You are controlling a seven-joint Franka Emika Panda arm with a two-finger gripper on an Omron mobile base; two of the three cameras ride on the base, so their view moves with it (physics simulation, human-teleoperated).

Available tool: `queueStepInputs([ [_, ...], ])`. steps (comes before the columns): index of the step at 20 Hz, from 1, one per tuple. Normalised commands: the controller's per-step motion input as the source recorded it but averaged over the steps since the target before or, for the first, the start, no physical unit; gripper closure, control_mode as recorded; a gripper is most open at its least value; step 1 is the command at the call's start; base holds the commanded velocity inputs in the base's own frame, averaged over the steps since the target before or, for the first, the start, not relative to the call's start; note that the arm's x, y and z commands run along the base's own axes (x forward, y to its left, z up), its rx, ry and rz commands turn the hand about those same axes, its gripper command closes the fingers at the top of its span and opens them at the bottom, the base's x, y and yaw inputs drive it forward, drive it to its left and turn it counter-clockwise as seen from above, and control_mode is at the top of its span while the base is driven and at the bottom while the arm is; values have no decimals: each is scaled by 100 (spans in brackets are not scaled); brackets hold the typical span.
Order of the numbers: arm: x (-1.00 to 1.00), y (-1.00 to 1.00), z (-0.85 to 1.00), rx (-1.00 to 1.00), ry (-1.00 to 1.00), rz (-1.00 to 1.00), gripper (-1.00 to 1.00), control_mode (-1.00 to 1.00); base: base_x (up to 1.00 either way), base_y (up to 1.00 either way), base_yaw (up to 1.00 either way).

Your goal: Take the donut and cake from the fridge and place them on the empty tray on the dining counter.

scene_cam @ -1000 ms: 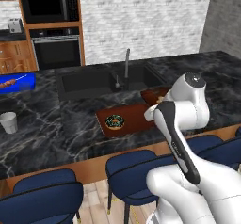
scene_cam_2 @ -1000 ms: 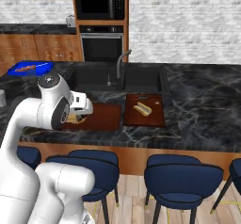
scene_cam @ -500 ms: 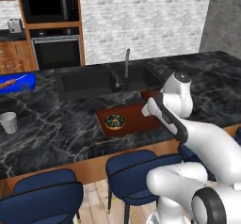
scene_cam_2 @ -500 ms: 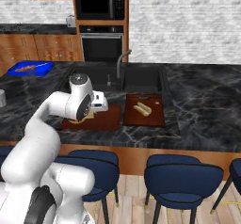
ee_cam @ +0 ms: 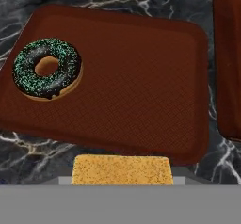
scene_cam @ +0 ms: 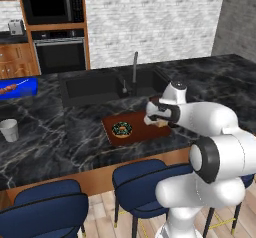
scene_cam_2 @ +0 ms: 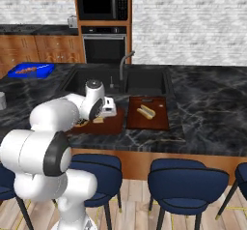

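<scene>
The reddish-brown tray lies on the black marble dining counter, in front of the sink. On the tray's left part rests the donut with its dark icing and green-white sprinkles. My gripper hovers low over the tray's right end, shut on the cake, a yellow-orange block that hides the fingertips. From the right base camera the cake sits under the hand, above the tray. The bare tray floor lies just ahead of the cake. The fridge is out of view.
A second brown board with a bread piece lies right of the tray. Behind are the sink and faucet. A blue rectangle with a skewer and a white cup stand far left. Blue stools line the counter's front.
The arm has moved lower, carrying the cake down over the tray's right end. The donut has not moved.
</scene>
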Motion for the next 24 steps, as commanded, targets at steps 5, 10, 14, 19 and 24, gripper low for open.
queueStepInputs([
  [5,48,6,-51,0,0,3,100,-100,0,0,0],
  [10,51,4,-39,0,0,4,100,-100,0,0,0],
  [14,36,0,-21,0,-2,6,100,-100,0,0,0],
  [19,28,4,-26,0,-1,6,100,-100,0,0,0],
  [24,27,6,-27,0,0,5,-100,-100,0,0,0],
])
